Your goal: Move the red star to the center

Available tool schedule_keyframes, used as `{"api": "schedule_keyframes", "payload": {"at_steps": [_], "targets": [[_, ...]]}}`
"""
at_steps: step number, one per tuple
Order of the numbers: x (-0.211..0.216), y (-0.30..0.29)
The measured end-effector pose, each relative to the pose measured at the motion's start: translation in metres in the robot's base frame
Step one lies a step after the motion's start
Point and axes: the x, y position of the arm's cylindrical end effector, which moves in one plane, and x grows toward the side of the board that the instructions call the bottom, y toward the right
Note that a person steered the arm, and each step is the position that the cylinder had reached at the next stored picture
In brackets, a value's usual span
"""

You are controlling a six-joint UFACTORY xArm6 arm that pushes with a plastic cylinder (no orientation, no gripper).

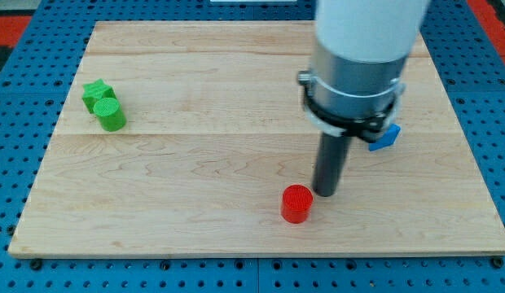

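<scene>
No red star shows in the camera view; the arm's large body may hide it. A red cylinder (296, 203) stands on the wooden board (195, 171) near the view's bottom, a little right of the middle. My tip (325, 193) rests on the board just to the right of the red cylinder, close to it or touching it. A blue block (386, 135) sits at the view's right, partly hidden behind the arm; its shape is unclear.
A green star (96, 92) and a green cylinder (111, 114) sit touching each other at the view's left. The board lies on a blue perforated table (16, 163). The arm's grey and white body (358, 57) covers the upper right of the board.
</scene>
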Motion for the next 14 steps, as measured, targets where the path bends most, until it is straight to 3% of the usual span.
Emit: {"api": "schedule_keyframes", "payload": {"at_steps": [1,3,4,5,6,7,9,10,11,12,13,14], "targets": [[0.031,0.030],[0.028,-0.068],[-0.037,-0.021],[-0.033,0.114],[-0.058,0.186],[-0.138,0.171],[-0.174,0.028],[-0.217,0.046],[-0.204,-0.031],[-0.151,-0.036],[-0.152,-0.044],[-0.149,-0.087]]}}
